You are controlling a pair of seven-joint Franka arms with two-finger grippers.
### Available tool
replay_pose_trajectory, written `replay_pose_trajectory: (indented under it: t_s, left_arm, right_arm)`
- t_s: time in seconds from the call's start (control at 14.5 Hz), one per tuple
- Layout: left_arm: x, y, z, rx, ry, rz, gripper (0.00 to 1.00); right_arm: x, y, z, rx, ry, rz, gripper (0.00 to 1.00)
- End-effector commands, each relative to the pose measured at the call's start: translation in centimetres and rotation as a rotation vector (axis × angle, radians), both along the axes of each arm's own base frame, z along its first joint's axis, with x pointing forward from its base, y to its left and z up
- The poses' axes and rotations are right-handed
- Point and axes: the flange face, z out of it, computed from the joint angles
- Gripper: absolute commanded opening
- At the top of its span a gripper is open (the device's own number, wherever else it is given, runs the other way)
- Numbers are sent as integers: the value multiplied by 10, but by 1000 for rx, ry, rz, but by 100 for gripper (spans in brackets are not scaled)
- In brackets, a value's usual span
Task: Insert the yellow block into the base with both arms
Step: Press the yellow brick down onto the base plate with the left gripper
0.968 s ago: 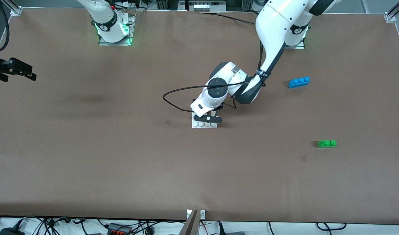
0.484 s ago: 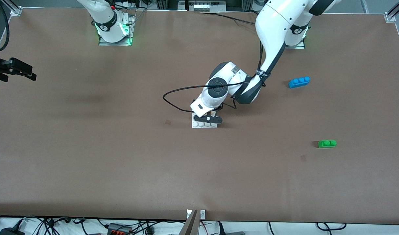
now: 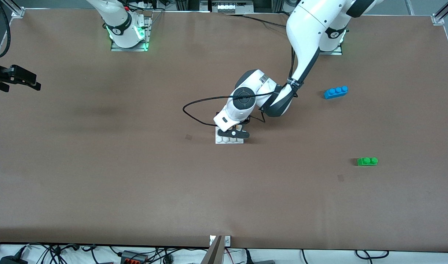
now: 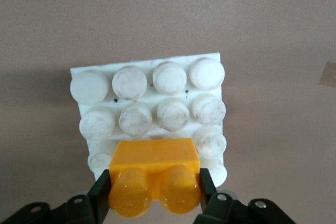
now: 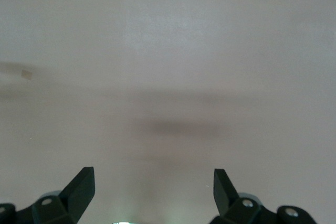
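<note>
My left gripper (image 3: 234, 131) is low over the white studded base (image 3: 229, 140) at the middle of the table. In the left wrist view the left gripper (image 4: 154, 195) is shut on the yellow block (image 4: 154, 174), one finger on each end. The block is held down at the base (image 4: 157, 93), over the stud rows at one edge; I cannot tell whether it is seated. My right gripper (image 3: 32, 84) waits in the air at the right arm's end of the table. In the right wrist view the right gripper (image 5: 153, 187) is open and empty over bare table.
A blue three-stud brick (image 3: 336, 92) lies toward the left arm's end of the table. A green two-stud brick (image 3: 367, 161) lies nearer the front camera at the same end. A black cable (image 3: 194, 104) loops from the left wrist beside the base.
</note>
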Motion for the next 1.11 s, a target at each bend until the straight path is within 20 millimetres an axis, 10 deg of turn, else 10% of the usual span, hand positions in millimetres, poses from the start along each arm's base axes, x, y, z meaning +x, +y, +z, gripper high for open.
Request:
replay_pose_trajectory:
  t_s: [0.0,0.48,0.62,1.04]
  left_arm:
    - [-3,1,-7,12,-17,-3,51]
    - [-1,6,-9,26,-12,-2,53]
    - [2,8,-1,22,-18,0,100]
    - [45,72,113,14,-2,43,100]
  right_arm:
    - [-4,0,1,-17,-3,6,100]
    - [-4,1,1,-16,-3,8,100]
    - [-4,0,1,-17,-3,6,100]
    - [-4,0,1,-17,-3,6,100]
